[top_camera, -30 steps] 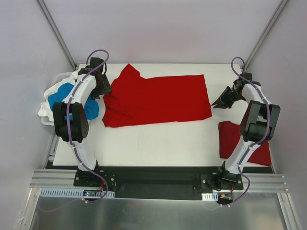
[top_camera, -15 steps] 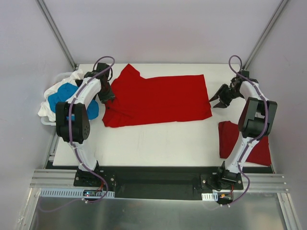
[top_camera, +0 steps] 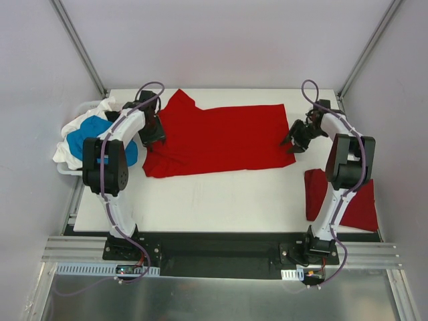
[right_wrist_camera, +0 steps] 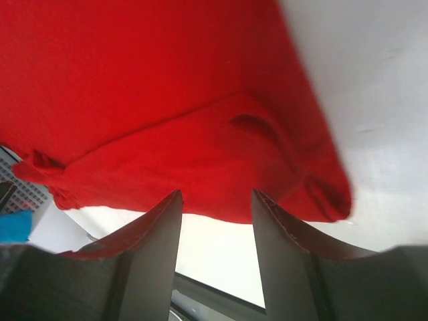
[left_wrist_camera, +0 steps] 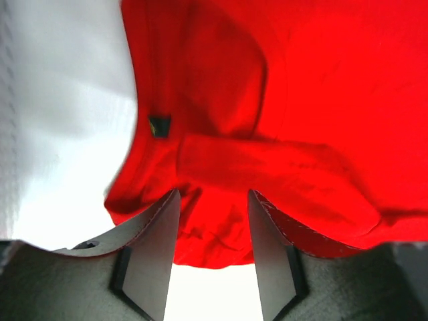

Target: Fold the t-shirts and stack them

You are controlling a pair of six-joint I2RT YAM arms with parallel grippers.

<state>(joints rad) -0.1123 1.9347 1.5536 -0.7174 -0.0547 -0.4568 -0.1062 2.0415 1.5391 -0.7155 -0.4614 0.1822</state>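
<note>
At the bench's far edge a red t-shirt (top_camera: 221,137) lies spread. I see the left gripper (top_camera: 155,136) and right gripper (top_camera: 292,142) at its ends, jaws apart, clamping nothing. A folded red t-shirt (top_camera: 361,207) sits by the near right corner. Blue and white t-shirts (top_camera: 83,137) are heaped off the left edge; I cannot tell if a container holds them.

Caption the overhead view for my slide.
Left gripper and right gripper poised at opposite ends of the spread red t-shirt; folded red t-shirt nearby.
</note>
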